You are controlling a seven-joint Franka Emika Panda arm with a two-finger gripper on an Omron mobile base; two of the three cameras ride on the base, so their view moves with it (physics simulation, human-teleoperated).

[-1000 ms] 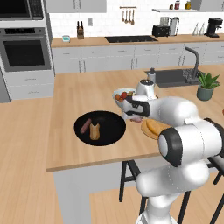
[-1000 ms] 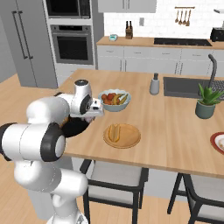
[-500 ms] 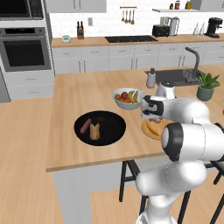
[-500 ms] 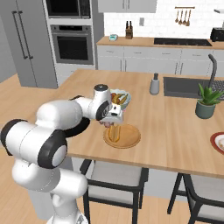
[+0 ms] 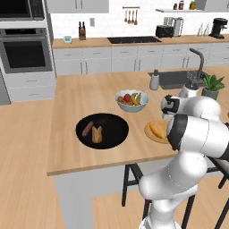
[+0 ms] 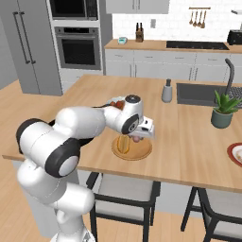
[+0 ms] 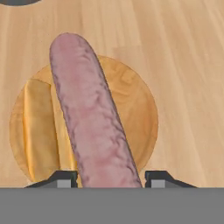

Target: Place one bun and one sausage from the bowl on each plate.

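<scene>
My gripper [image 7: 111, 177] is shut on a long pink sausage [image 7: 94, 118], which hangs over the tan wooden plate [image 7: 135, 109]. A yellow bun [image 7: 37, 127] lies on the left part of that plate. From the right base view the gripper [image 6: 137, 137] sits just above the plate [image 6: 142, 152], close to the bun [image 6: 124, 142]. The black bowl [image 5: 114, 134] to the left holds another sausage [image 5: 87, 128] and a bun [image 5: 96, 134]. A pale plate with a red rim [image 6: 235, 153] lies at the island's far right edge.
A white bowl of fruit [image 5: 131, 100] stands behind the black bowl and the tan plate. Further back are a soap dispenser [image 5: 154, 80], a sink [image 5: 179, 78] and a potted plant [image 5: 212, 85]. Stools stand under the island's near edge.
The arm has swung right from beside the black bowl to above the tan plate, carrying the sausage. The bowl's contents have not moved.
</scene>
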